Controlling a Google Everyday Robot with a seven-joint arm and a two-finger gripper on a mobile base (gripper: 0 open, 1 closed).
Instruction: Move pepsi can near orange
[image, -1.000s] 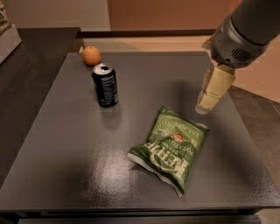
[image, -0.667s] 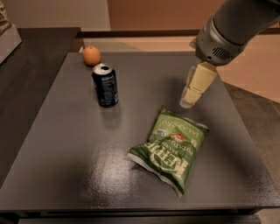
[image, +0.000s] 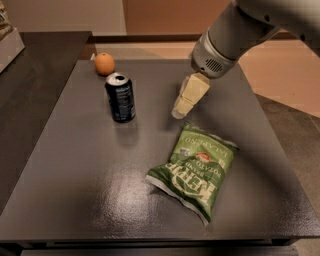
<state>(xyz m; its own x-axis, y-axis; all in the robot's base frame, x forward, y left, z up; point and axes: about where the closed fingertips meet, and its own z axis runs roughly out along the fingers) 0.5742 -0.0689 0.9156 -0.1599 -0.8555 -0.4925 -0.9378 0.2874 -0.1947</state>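
— Well, where does the pepsi can (image: 120, 98) stand?
— Upright on the dark grey table (image: 75, 165), in its far left part. The orange (image: 104, 63) lies just behind it, nearer the far edge; the two are close but apart.
— What is in the can?
— I cannot tell. Only its silver top shows, above a dark navy cylinder with faint pale markings.
— Any other container?
— A green chip bag (image: 196, 170), glossy and crinkled, lying flat and slightly puffed toward the near right. What it holds is hidden.
— And the orange itself?
— Round, matte-skinned, shorter than the can.
— The table's surface?
— Smooth and flat, with a dull sheen where light falls on it.
— Where is the gripper (image: 179, 111)?
— It hangs pale and blocky from the grey rounded arm (image: 235, 35) that reaches in from the upper right. It points down and leftward over the table, right of the can and just beyond the bag's far end, touching neither. Whether it is released or clenched I cannot tell
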